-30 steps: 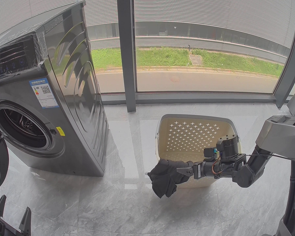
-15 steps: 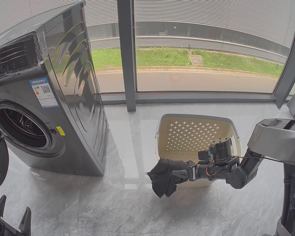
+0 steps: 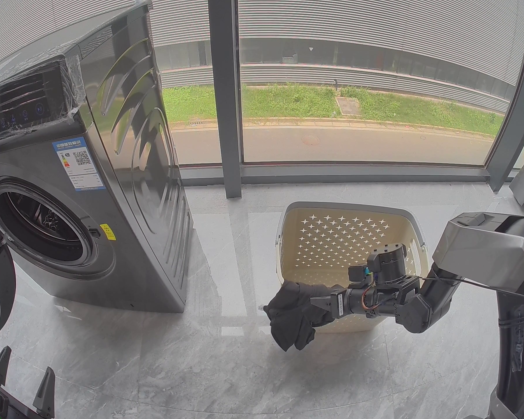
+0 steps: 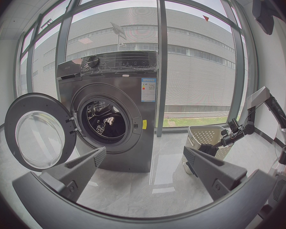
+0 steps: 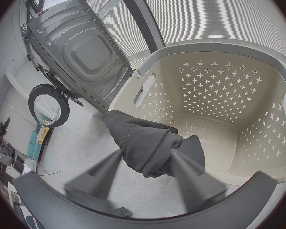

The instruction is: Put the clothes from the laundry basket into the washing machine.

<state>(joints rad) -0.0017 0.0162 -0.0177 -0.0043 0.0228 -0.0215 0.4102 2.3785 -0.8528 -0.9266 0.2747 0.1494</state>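
My right claw (image 3: 323, 305) was closing on a dark garment (image 3: 294, 316) at the near rim of the laundry basket (image 3: 343, 207); my left claw (image 3: 26, 365) hung wide open, empty.

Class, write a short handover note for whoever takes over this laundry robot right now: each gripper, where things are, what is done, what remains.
The right gripper is closing on the dark garment at the near left corner of the laundry basket, off the floor.
The left gripper is open and holds nothing, low in front of the washing machine.
The door is swung open; some cloth seems to lie in the drum.
Done: the basket's bottom looks bare.
Left: carry the garment to the drum and release it.
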